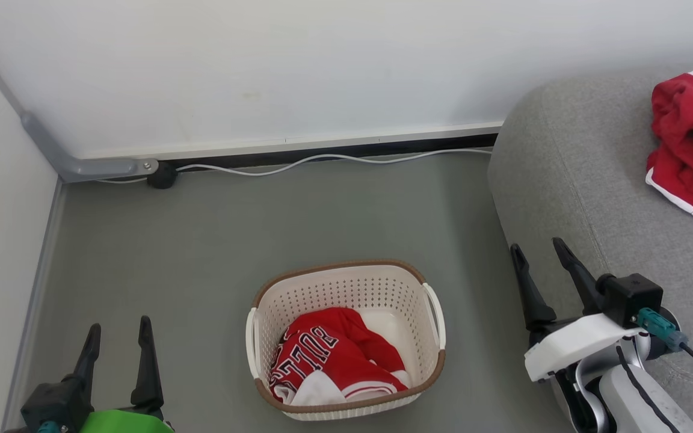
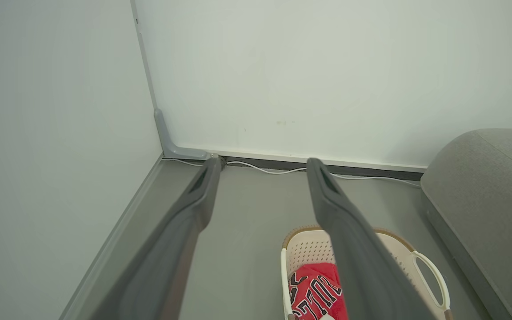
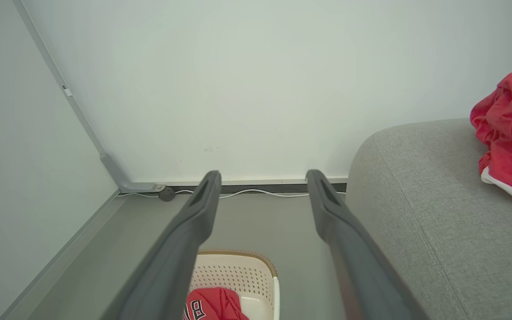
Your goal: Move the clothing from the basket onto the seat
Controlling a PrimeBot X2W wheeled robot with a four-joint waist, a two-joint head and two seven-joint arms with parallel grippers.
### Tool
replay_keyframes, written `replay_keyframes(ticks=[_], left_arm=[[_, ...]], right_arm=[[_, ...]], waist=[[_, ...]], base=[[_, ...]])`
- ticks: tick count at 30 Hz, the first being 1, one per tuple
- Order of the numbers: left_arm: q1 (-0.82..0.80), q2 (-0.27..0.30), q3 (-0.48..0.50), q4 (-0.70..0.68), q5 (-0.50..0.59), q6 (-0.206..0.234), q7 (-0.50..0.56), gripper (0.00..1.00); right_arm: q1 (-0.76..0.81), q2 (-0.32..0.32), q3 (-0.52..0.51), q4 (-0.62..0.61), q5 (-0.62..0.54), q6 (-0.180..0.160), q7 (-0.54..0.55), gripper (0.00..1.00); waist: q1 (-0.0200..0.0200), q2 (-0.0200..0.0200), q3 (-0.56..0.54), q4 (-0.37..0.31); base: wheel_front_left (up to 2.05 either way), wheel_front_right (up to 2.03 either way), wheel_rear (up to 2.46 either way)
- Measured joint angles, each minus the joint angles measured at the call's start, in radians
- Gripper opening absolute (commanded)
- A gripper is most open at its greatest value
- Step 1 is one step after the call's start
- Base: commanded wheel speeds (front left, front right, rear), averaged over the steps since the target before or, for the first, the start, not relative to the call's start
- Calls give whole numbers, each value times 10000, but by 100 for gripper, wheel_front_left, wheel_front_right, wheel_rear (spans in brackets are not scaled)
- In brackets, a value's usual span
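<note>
A cream perforated basket (image 1: 352, 288) with a brown rim stands on the grey floor, holding a crumpled red jersey (image 1: 334, 355) with black lettering. Another red garment (image 1: 692, 144) lies on the grey seat (image 1: 581, 180) at the right. My left gripper (image 1: 119, 331) is open at the lower left, well left of the basket. Open too, my right gripper (image 1: 538, 248) hangs between basket and seat, empty. The left wrist view shows the basket (image 2: 305, 249) and jersey (image 2: 318, 289) below my fingers (image 2: 194, 209). In the right wrist view I see the basket (image 3: 242, 271), seat (image 3: 438, 213) and garment (image 3: 511, 129).
A white wall with a dark baseboard runs along the back, and a white cable (image 1: 322, 161) lies on the floor by it. A side wall closes the left. Grey floor (image 1: 202, 240) stretches around the basket.
</note>
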Motion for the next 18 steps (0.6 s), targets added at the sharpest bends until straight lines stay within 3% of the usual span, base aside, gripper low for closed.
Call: replay_keyframes(ticks=[10, 18], left_arm=[[-113, 54, -437, -48, 462, -263, 0, 100], [-1360, 104, -1143, 6, 965, -531, 121, 100]], right_arm=[[-54, -71, -159, -441, 0, -2, 48, 100], [-772, -226, -368, -886, -4, -12, 48, 100]], waist=[[0, 0, 719, -87], [0, 0, 1670, -235]], base=[[0, 0, 0], [0, 0, 0]])
